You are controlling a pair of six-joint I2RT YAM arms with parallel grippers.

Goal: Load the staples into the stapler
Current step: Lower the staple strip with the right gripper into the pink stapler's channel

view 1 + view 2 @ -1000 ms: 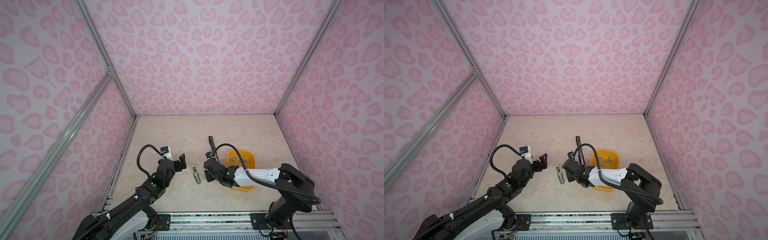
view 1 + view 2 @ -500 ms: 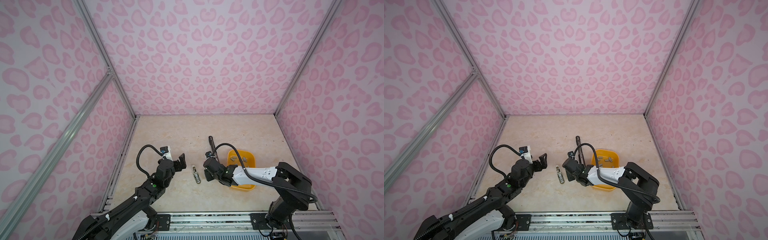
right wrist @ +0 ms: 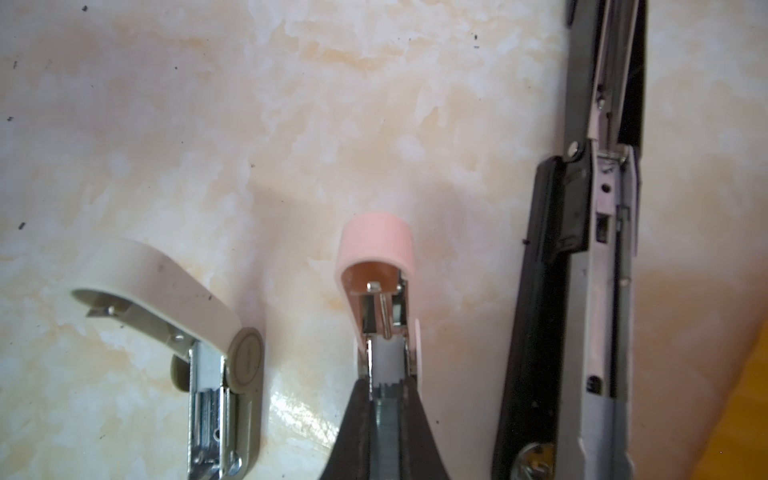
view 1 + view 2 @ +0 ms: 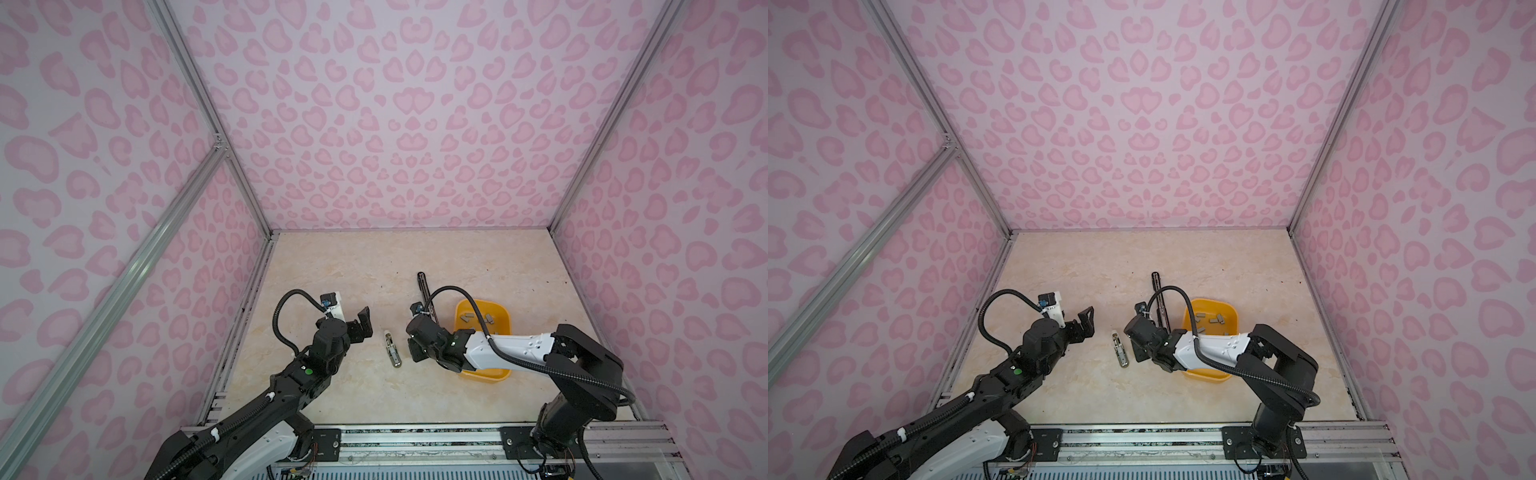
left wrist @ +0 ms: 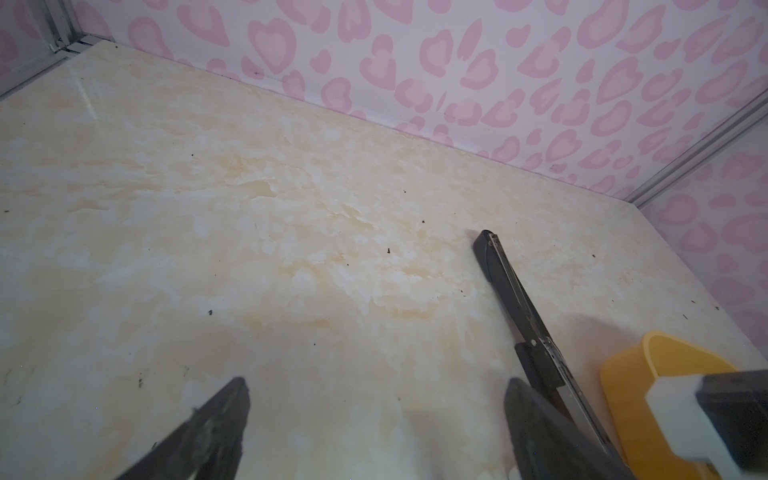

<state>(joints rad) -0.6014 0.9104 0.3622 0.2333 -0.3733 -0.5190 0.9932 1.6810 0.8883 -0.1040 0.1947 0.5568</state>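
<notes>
Tight moment: the right gripper (image 3: 387,388) clamps a staple strip (image 3: 387,424) at the open channel of the pink stapler (image 3: 376,257). The left gripper (image 4: 360,326) gapes empty, well left. Any tilt, and the strip jams or shoves the unbraced stapler.

right arm (image 4: 511,345) | elbow shifted slightly leftward | right gripper (image 4: 414,352) edged left

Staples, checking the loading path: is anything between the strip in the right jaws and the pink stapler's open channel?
Nothing visible. The staples in the right gripper's jaws face the pink stapler's bare channel; its lid is raised.
</notes>
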